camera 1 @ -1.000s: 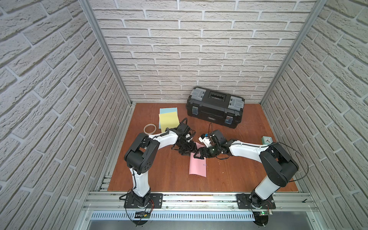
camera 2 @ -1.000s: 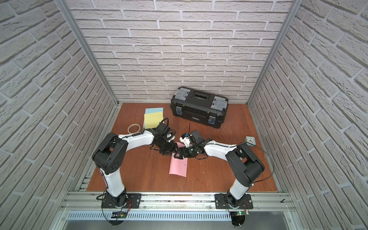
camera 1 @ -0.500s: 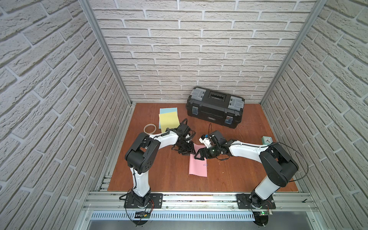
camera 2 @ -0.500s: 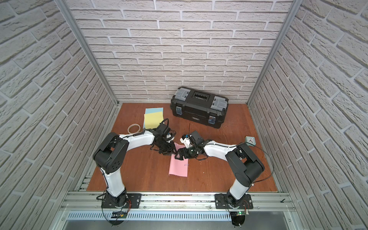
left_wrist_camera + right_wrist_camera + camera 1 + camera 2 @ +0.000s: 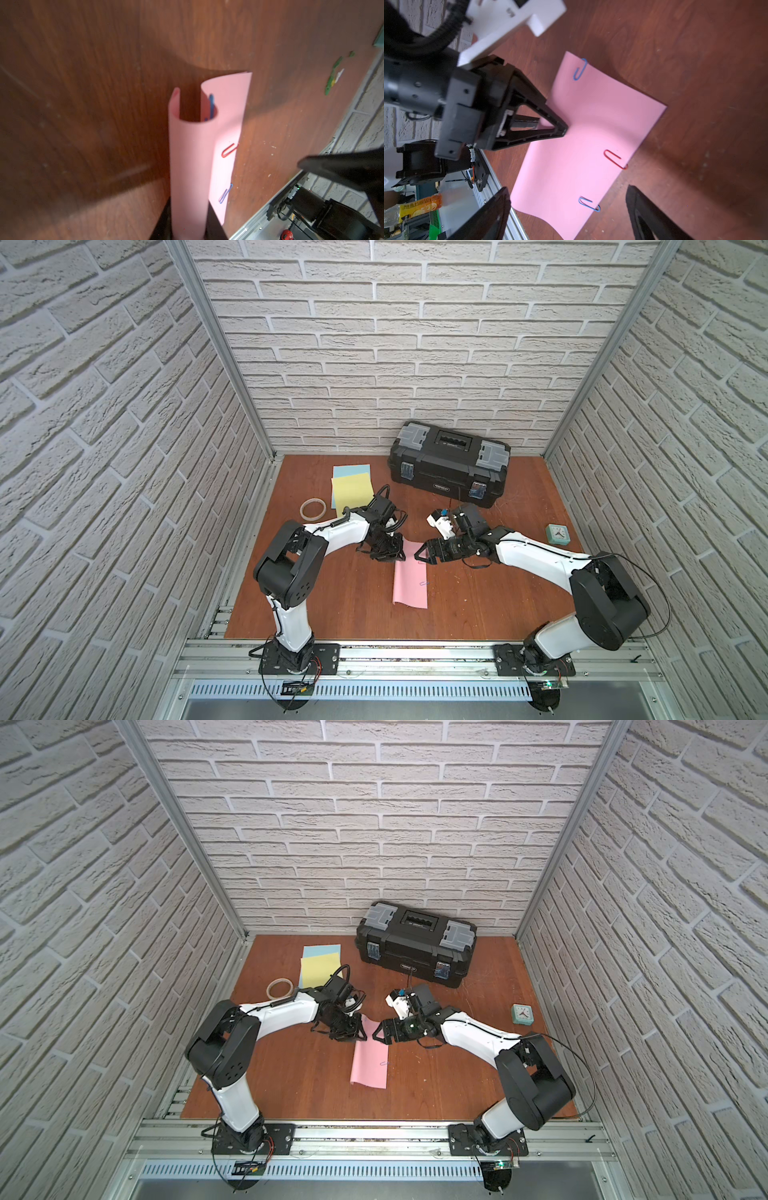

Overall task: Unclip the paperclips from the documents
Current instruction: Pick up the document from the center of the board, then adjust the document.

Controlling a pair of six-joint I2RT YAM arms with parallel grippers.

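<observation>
- My left gripper (image 5: 563, 129) was clamped on one edge of the pink sheet (image 5: 591, 124), its fingers pinched together on the paper.
- From that grip the sheet bowed up into a curl. The rest of it lay on the desk (image 5: 332, 593), about midway between my two arms.
- My right gripper (image 5: 420, 559) stood with its fingers wide apart, holding nothing. It was just beside the sheet's clipped edge, across the sheet from my left gripper.
- On that edge, a red paperclip sat nearest my right gripper, with a blue paperclip farther along.
- A second blue paperclip (image 5: 580, 69) was clipped on the short edge at the end away from both grippers.
- The yellow sheet (image 5: 352, 491) lay at the back left of the desk, overlapping the light blue sheet (image 5: 351, 470), well apart from the pink one.
- A tape roll (image 5: 313, 508) sat just beside the yellow sheet.
- A black toolbox (image 5: 449, 462) stood against the back wall, and a small teal clock (image 5: 558, 533) sat well to the right.
</observation>
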